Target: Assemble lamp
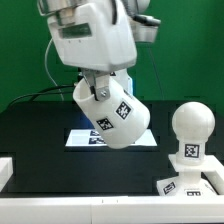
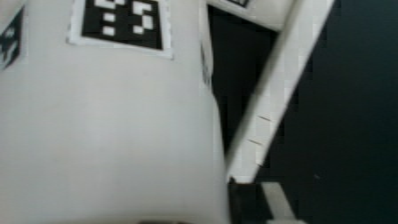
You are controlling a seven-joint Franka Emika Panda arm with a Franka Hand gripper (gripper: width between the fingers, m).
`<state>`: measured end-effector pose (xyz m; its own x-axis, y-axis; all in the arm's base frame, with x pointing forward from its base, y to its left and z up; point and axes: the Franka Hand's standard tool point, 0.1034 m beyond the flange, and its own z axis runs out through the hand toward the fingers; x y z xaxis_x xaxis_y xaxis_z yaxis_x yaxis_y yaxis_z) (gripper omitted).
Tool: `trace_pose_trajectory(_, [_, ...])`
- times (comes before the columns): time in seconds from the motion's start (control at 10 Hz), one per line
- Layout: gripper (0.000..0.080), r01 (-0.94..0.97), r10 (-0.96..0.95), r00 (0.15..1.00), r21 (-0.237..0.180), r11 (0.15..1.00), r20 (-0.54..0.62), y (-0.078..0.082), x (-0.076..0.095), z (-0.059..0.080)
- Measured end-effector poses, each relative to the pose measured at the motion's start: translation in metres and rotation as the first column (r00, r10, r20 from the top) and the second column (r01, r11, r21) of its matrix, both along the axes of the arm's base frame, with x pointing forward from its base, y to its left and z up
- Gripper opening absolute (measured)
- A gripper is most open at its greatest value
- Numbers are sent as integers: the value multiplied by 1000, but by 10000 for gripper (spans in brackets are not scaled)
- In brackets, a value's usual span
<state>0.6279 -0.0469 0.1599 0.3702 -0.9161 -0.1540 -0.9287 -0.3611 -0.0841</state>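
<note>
1. Above the black table [image 1: 40,135], toward the middle of the exterior view, the white robot arm [image 1: 90,35] reaches down and carries the conical lamp shade [image 1: 112,112] clear of the surface.
2. From where I stand the shade hangs tilted, its upper end tucked under the wrist and its lower end swung toward the exterior view's right, with black-and-white square tags showing on its side.
3. The gripper [image 1: 97,90] sits at the upper end of the shade, a dark finger lying against the white wall; it looks clamped onto the shade, since nothing else holds the part up.
4. Beneath the raised shade lies the marker board [image 1: 85,138], flat on the table, partly covered from view by the shade.
5. Well apart, at the exterior view's right, the rounded bulb [image 1: 190,128] stands upright with a tag on its neck.
6. The bulb sits on top of the boxy base [image 1: 185,185], which rests near the table's front edge and shows tags on its faces.
7. Up close in the wrist view, the shade [image 2: 116,130] fills most of the picture as a pale wall bearing parts of more than one tag, with the dark table [image 2: 347,110] beyond it and a thin white strip running slantwise beside it; the fingertips themselves cannot be made out there.
</note>
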Motion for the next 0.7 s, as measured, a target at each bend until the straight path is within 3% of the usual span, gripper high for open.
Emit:
trace_pose_trajectory(0.1, [47,-10,10,1000,-15,1000,21,6,3,0])
trace_pose_trajectory(0.2, [47,-51,53,998,-57,997,36,5,6,11])
trace_pose_trajectory(0.4, [47,-150,164,984,-171,974,67,11,14,51])
trace_pose_trajectory(0.5, [47,-176,196,977,-205,963,79,16,17,65])
trace_pose_trajectory(0.6, [47,-176,201,975,-223,959,93,21,20,77])
trace_pose_trajectory(0.7, [47,-166,192,977,-231,959,95,33,21,79])
